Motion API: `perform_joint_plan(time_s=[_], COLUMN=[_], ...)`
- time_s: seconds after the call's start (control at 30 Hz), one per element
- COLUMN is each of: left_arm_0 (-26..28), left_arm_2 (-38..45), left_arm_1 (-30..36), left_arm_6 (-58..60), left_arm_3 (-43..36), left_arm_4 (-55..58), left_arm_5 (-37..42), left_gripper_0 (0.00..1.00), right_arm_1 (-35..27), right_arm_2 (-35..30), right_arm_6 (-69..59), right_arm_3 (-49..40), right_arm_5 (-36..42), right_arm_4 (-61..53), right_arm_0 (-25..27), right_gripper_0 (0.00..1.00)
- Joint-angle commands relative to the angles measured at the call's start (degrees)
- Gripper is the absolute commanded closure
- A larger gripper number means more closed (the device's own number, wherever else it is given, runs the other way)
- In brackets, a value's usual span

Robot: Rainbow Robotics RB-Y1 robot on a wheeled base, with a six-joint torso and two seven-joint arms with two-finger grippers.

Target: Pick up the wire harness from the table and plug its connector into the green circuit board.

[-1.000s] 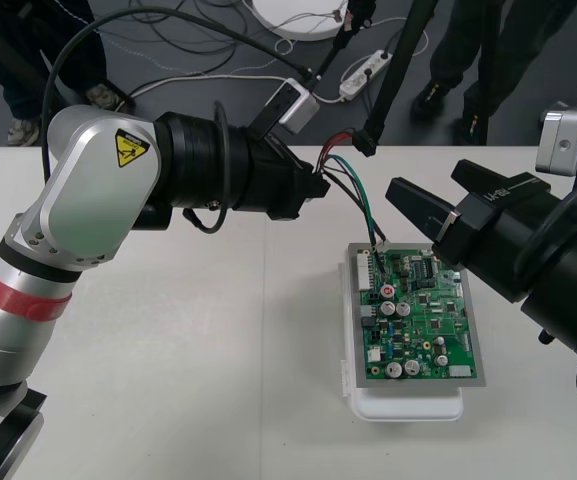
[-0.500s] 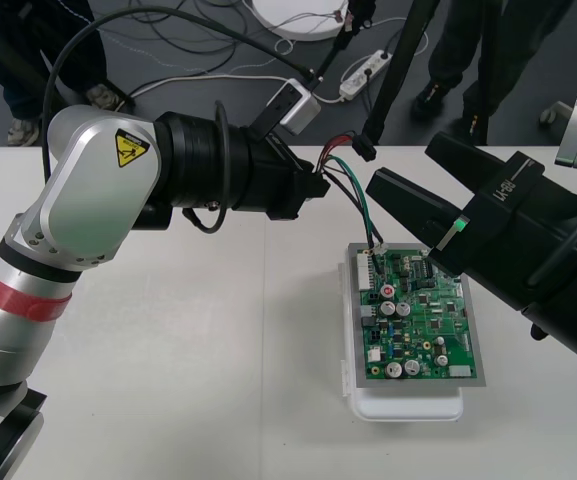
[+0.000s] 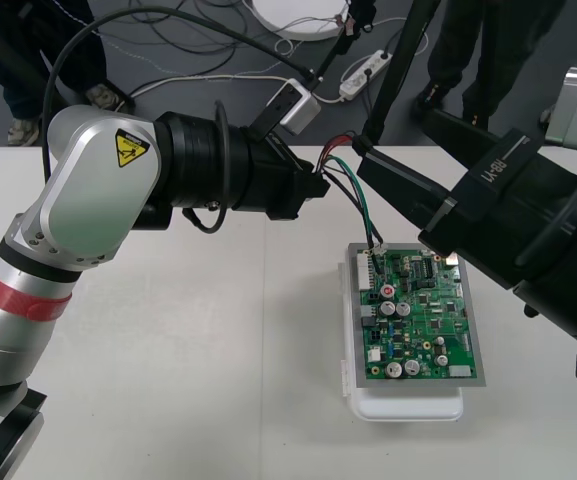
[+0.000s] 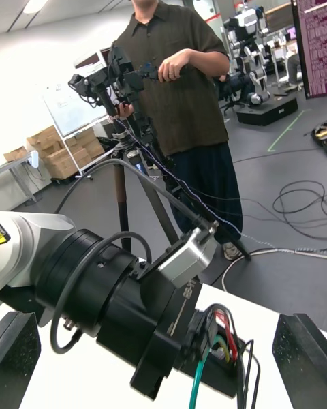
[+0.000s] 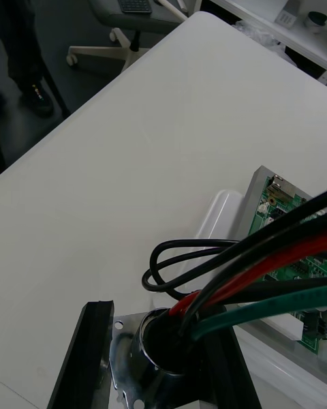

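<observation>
Right gripper (image 3: 364,156), spread wide, now nearer the left gripper (image 3: 315,186), itself clamped on the harness socket (image 5: 135,362).

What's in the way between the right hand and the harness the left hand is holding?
Nothing visible. The open right hand sits close beside the harness, whose wires run from the left hand down to the board's far corner. No other thing stands between them.

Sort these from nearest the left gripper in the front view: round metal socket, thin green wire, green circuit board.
1. Round metal socket: between the fingers of the left gripper.
2. Thin green wire: leading away from the socket.
3. Green circuit board: farthest, on its white base.
</observation>
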Motion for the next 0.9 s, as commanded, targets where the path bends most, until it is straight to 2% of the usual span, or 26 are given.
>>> perform_joint_plan(time_s=[0.03, 0.37, 0.9], left_arm_0=[-3.0, -3.6, -4.2], left_arm_2=[-0.9, -0.9, -0.9], left_arm_1=[0.1, 0.0, 0.1], left_arm_6=[-4.1, -3.7, -3.1], left_arm_3=[-0.5, -0.6, -0.5], left_arm_4=[0.1, -0.8, -2.3], left_arm_5=[3.3, 3.3, 3.3], left_gripper_0=[1.0, 1.0, 1.0], right_arm_1=[0.7, 1.8, 4.2], right_arm_2=[2.9, 5.8, 9.4], right_arm_6=[-1.8, -1.6, -1.5], right_arm_3=[2.1, 6.3, 7.6], right_arm_5=[0.0, 0.0, 2.6], right_arm_4=[0.7, 1.7, 5.5], right_arm_0=[-5.5, -9.0, -9.0], right_gripper_0=[0.0, 0.0, 0.0])
